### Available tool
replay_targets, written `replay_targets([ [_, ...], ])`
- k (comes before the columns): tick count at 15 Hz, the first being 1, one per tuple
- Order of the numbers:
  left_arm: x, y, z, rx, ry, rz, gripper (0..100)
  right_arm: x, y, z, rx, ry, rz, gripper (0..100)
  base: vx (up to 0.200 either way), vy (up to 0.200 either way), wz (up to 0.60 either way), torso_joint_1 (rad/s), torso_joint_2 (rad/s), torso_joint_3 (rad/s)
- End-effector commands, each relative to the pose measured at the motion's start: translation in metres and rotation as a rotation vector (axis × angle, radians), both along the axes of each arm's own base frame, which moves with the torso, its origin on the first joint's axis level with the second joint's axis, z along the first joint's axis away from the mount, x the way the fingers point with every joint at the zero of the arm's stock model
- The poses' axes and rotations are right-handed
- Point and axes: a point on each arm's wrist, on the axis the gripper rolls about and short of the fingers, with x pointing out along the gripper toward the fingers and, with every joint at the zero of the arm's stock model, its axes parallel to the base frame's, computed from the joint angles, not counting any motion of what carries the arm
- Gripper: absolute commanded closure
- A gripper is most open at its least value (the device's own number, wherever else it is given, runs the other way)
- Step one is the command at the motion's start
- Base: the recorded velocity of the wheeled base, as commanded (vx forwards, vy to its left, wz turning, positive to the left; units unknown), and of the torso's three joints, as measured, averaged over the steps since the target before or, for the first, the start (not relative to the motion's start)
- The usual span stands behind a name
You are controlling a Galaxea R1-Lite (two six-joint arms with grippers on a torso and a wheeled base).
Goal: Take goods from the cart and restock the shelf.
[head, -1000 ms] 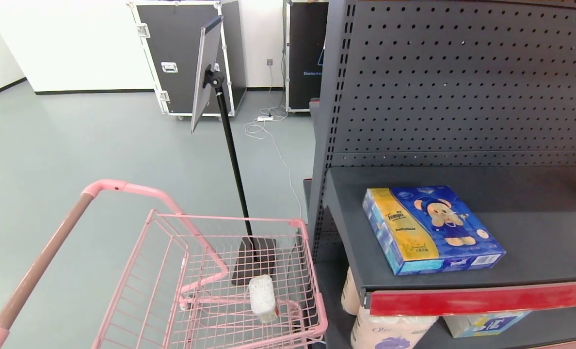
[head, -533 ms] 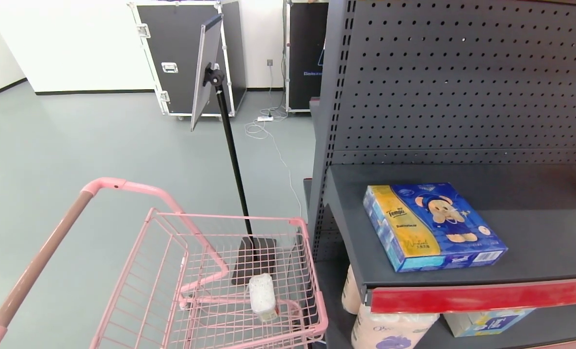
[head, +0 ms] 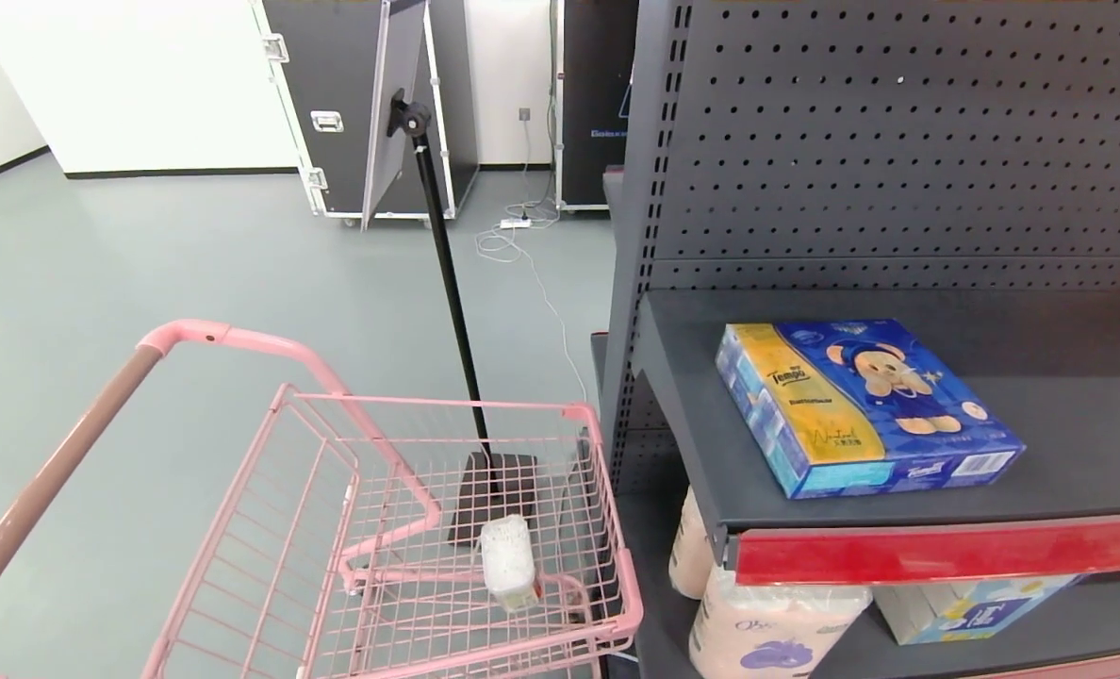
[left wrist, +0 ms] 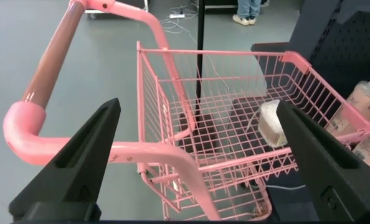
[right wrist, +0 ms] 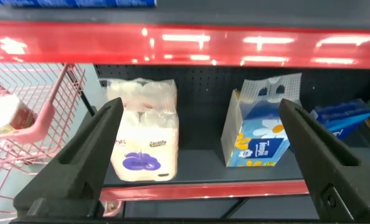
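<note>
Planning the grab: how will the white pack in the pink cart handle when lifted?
The white pack looks soft-wrapped, so probably light and squashy. It seems to lie flat by the cart wall, so a nudge should not tip it.

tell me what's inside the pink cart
One white pack lies in the cart, near the wall beside the shelf. No other goods show through the wire; whatever is under the pack is hidden.

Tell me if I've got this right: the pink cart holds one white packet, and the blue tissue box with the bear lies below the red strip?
Not quite. The blue tissue box lies on the shelf board above the red strip, not below it, as the head view shows. The pink cart does hold one white packet.
</note>
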Motion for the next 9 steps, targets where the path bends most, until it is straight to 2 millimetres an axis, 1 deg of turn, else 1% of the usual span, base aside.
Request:
replay_targets([
  [1, 0.0001, 0.0, 0.0, 0.0, 0.001, -0.001, 0, 0.0, 0.0, 0.0, 0.0, 0.0, 0.0, 0, 0.0, 0.0, 0.0, -0.139, 0.39, 0.246],
  [3, 0.0001, 0.0, 0.0, 0.0, 0.001, -0.001, 0, 0.0, 0.0, 0.0, 0.0, 0.0, 0.0, 0, 0.0, 0.0, 0.0, -0.156, 0.45, 0.278],
  [9, 0.0001, 0.0, 0.0, 0.0, 0.001, 0.001, 0, 0.0001, 0.0, 0.0, -0.002, 0.002, 0.002, 0, 0.0, 0.0, 0.0, -0.177, 0.54, 0.367],
])
